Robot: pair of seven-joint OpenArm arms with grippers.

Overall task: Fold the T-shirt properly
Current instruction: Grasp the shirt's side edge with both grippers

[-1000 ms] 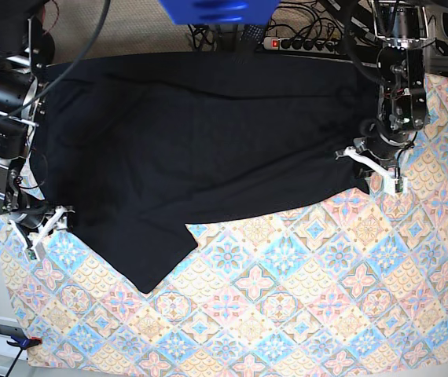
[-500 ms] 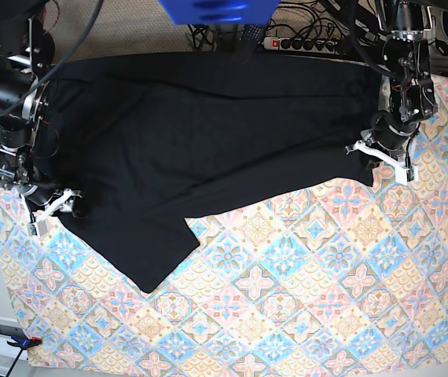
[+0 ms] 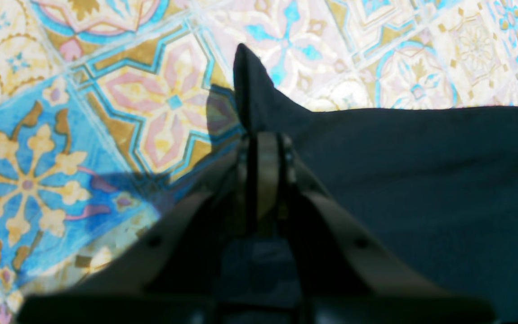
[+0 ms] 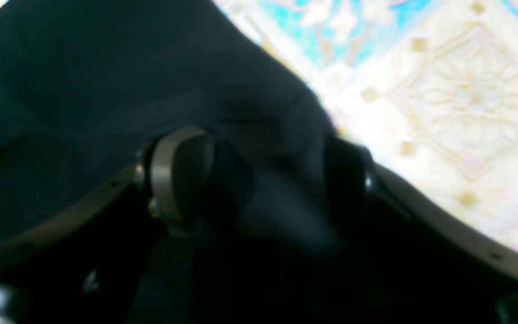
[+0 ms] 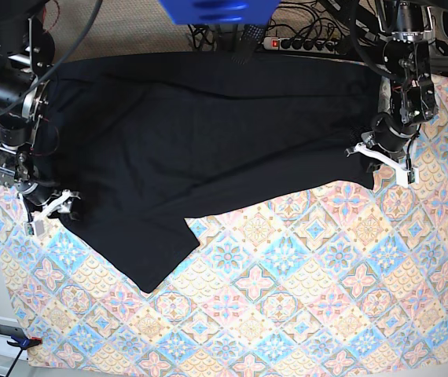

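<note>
The black T-shirt [image 5: 208,141] lies spread across the far half of the patterned table, one sleeve [image 5: 157,251] pointing toward the near edge. My left gripper [image 5: 381,162] is at the shirt's right edge. In the left wrist view it [image 3: 263,144] is shut on the black cloth [image 3: 421,180], and a corner of cloth sticks out past the tips. My right gripper [image 5: 51,212] is at the shirt's lower left edge. In the right wrist view it [image 4: 263,171] is open, its fingers [image 4: 182,175] wide apart with bunched black cloth [image 4: 106,90] between them.
A tablecloth [image 5: 302,298] with blue, pink and yellow tiles covers the table. A power strip and cables [image 5: 302,43] lie off the left edge, and a blue object is at the far edge. Both arms stand at the table's left and right sides.
My right gripper has moved down and in against the shirt's left edge. My left gripper has shifted slightly up and right with the shirt's right edge in it.
</note>
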